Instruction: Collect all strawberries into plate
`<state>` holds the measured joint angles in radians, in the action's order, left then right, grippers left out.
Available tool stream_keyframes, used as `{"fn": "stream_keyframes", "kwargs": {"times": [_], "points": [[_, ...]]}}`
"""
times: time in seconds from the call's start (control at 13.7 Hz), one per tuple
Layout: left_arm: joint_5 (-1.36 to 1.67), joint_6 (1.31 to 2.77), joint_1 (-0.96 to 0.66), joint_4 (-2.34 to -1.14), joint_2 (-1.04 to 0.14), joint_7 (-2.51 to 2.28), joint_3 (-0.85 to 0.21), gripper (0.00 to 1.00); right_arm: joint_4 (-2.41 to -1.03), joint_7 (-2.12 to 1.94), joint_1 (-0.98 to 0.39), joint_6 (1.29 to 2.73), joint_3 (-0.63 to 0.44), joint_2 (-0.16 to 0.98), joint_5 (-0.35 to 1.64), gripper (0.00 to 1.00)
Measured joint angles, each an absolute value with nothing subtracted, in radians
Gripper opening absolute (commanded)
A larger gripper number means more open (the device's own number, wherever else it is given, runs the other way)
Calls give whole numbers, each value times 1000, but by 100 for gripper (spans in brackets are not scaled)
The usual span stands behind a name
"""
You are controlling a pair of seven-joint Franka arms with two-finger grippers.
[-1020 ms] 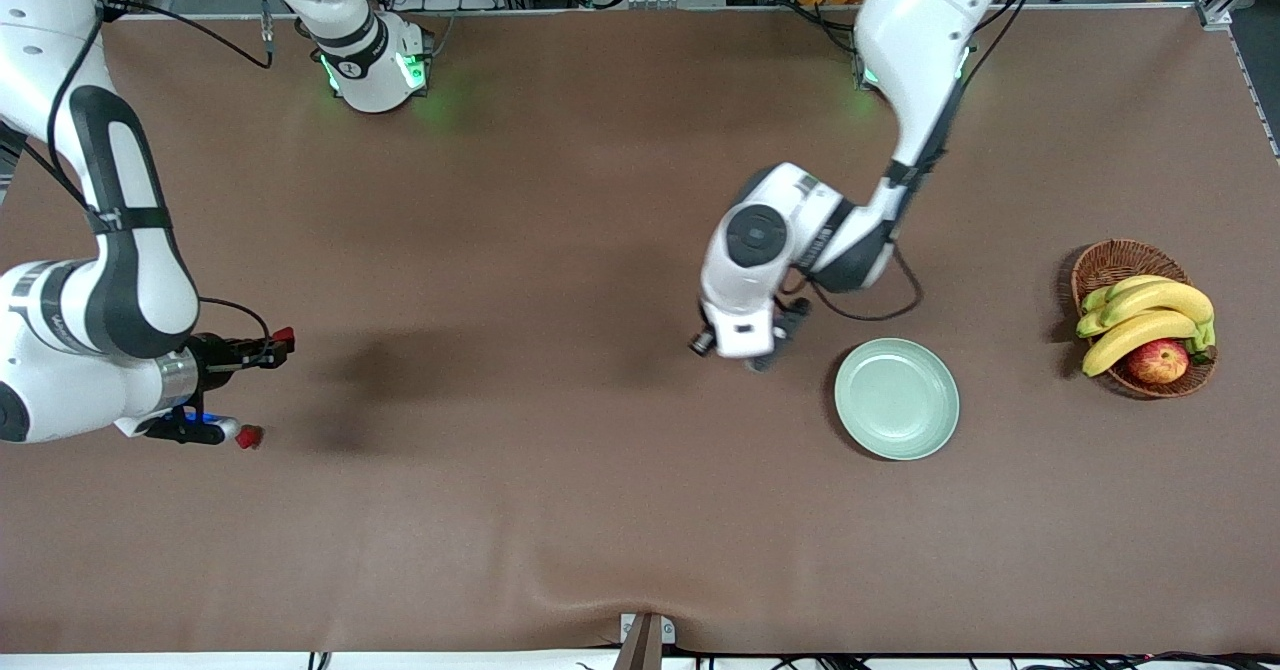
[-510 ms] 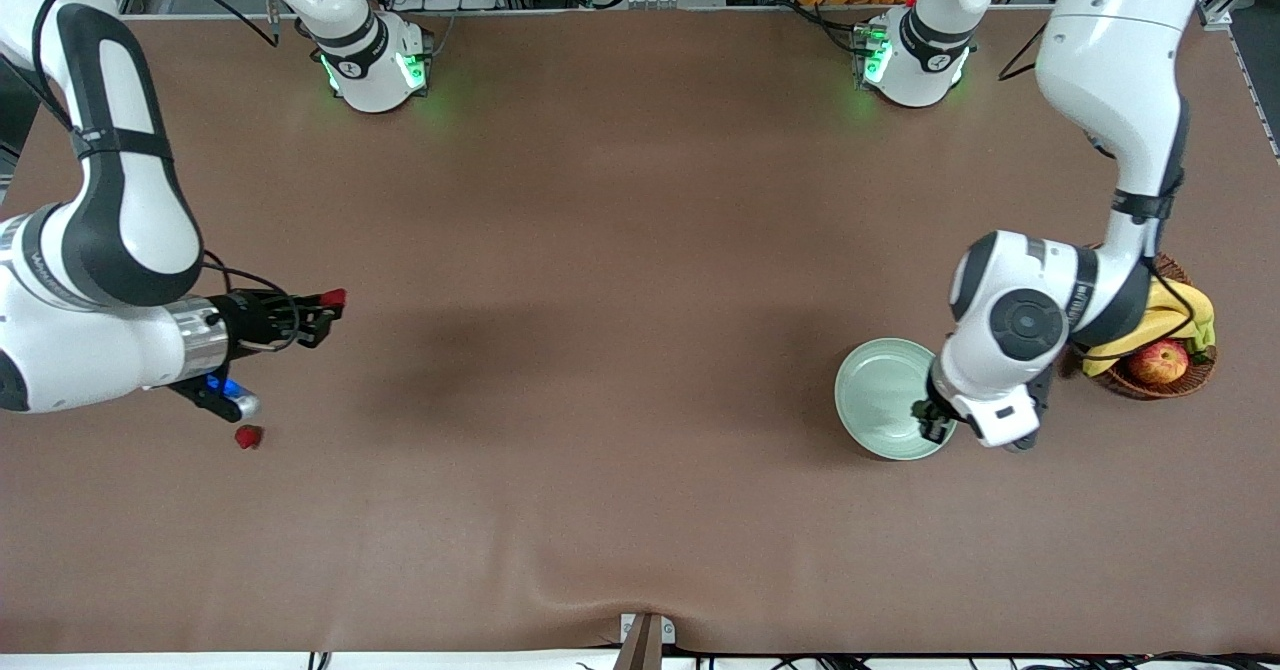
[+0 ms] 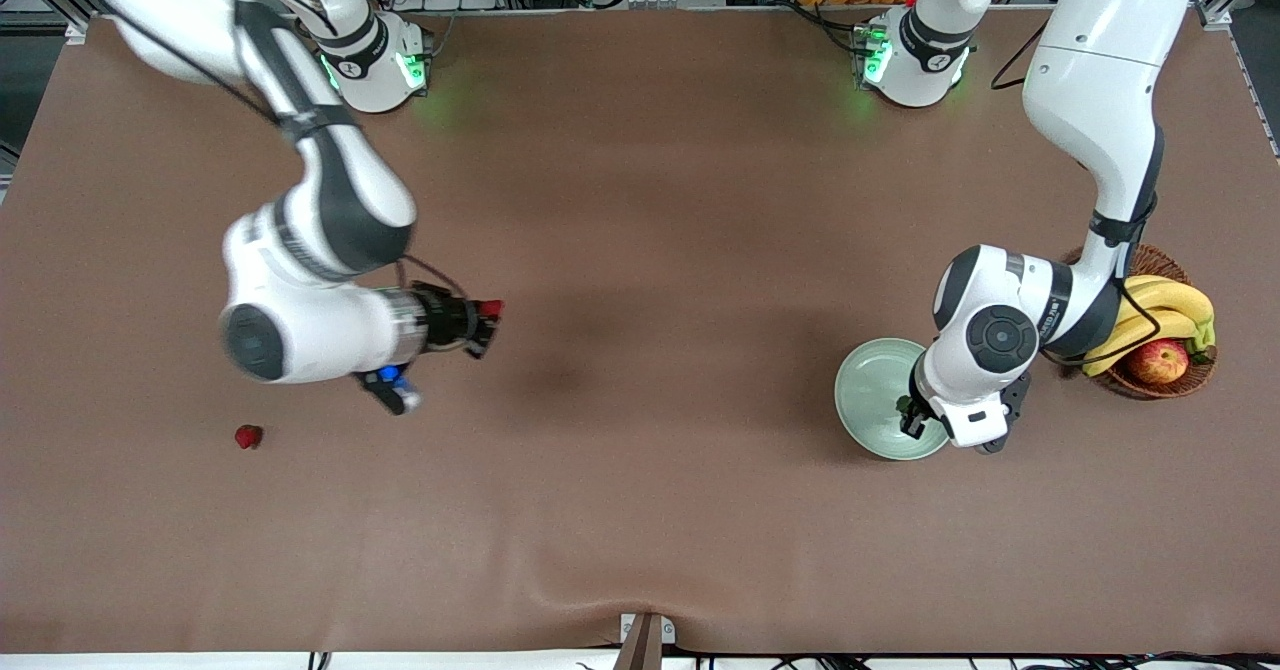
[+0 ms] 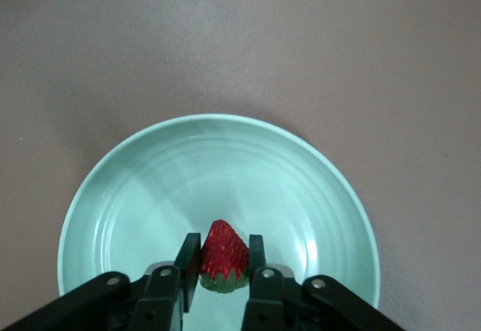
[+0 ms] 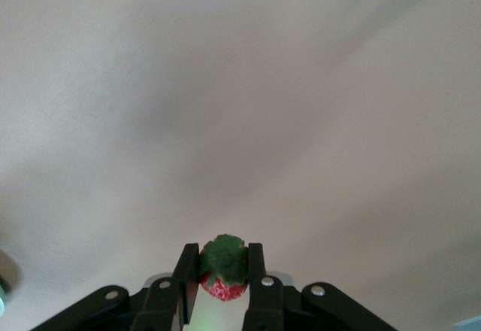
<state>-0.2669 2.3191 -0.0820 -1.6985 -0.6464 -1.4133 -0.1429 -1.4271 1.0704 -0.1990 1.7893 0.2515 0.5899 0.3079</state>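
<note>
Well, going along the table from the right arm's end to the left arm's end:

Loose berry: one small red strawberry with a dark top (image 3: 248, 436) lies on the brown table covering (image 3: 620, 510), toward the right arm's end, well apart from everything else.

Right gripper: the right arm's black two-finger gripper (image 3: 487, 316) hangs in the air over the bare brown surface, well apart from the plate. Its fingers (image 5: 185, 274) are pinched on a second small red strawberry with a green leafy cap (image 5: 223, 268), cap turned toward the wrist camera.

Plate: the round, pale mint-green shallow plate (image 3: 868, 390) sits on the table beside the basket, a little nearer the front camera than it. Nothing lies loose on it.

Left gripper: the left arm's black two-finger gripper (image 3: 908, 416) is over the plate. Its fingers (image 4: 188, 256) are clamped on a third red strawberry (image 4: 222, 256), pointed end out, over the plate's (image 4: 225, 173) ringed inner surface.

Basket: a brown woven wicker basket (image 3: 1108, 260) stands at the left arm's end, holding yellow bananas (image 3: 1150, 315) and a red-yellow apple (image 3: 1158, 361).
</note>
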Motion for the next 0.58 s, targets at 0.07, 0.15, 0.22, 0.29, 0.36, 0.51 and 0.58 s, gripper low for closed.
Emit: {"fn": "stream_keyframes", "kwargs": {"times": [0.07,0.15,0.22,0.29,0.36,0.51,0.58], "points": [[-267,2320,-81,-1698,-647,-1413,-143,100,-1432,1122,-239,1844,251,608,308,3],[-268,2321,-81,-1698,-646,-1413,-143,100,-1436,1162,-269,1895,250,630,308,3],[-268,2323,-81,-1697,-645,-1413,-143,100,-1440,1201,-295,1955,250,654,308,3],[-268,2324,-81,-1696,-643,-1413,-143,100,-1444,1239,-320,2022,250,681,309,3],[-268,2324,-81,-1694,-640,-1413,-143,100,-1449,1273,-346,2088,249,708,309,3],[-268,2325,-81,-1694,-628,-1414,-143,100,-1454,1328,-398,2209,249,761,309,4],[-268,2324,-81,-1695,-620,-1414,-145,100,-1454,1353,-421,2268,248,785,309,4]]}}
